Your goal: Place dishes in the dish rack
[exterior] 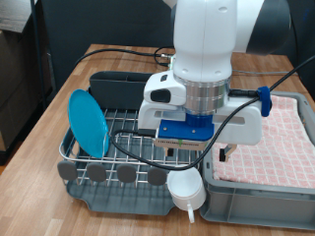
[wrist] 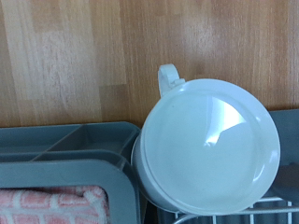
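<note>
— Where's the white cup (exterior: 185, 191) sitting now?

— Resting under the fingers (exterior: 187, 162) at the rack's near corner, mouth tilted toward six o'clock in the exterior view. In the wrist view the cup (wrist: 207, 145) fills about a quarter of the frame, its handle pointing toward the wooden tabletop (wrist: 84, 56).

— Do the fingers have hold of it?

— No; the fingers show in the exterior view, and they stand wide apart.

— And the other dishes?

— The light-blue plate (exterior: 87, 121) stands on edge in the wire dish rack (exterior: 128, 138), at about nine o'clock from the cup. The dark caddy (exterior: 116, 83) sits along the rack's far side, at eleven o'clock.

— Anything beside the rack?

— A grey crate (exterior: 258, 206) at three o'clock, lined with a pink checked cloth (exterior: 281, 138), touching or just beside the rack.
</note>
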`<state>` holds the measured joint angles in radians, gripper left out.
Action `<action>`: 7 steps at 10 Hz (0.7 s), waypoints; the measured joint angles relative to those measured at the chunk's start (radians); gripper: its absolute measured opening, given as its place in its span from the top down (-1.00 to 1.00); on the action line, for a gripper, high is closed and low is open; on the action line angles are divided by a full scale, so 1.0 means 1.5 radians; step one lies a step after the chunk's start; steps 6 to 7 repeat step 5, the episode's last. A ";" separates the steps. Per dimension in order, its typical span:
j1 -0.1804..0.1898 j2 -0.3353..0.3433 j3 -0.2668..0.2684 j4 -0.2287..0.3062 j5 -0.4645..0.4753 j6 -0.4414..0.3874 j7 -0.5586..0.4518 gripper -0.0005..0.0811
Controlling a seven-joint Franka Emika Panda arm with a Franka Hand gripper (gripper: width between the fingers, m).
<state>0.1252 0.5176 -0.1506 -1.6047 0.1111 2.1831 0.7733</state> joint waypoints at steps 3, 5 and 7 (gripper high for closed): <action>0.008 -0.036 -0.002 0.011 -0.011 -0.047 0.014 -0.98; 0.014 -0.049 -0.003 0.021 -0.023 -0.069 0.026 -0.98; 0.014 -0.049 -0.003 0.021 -0.023 -0.069 0.026 -0.98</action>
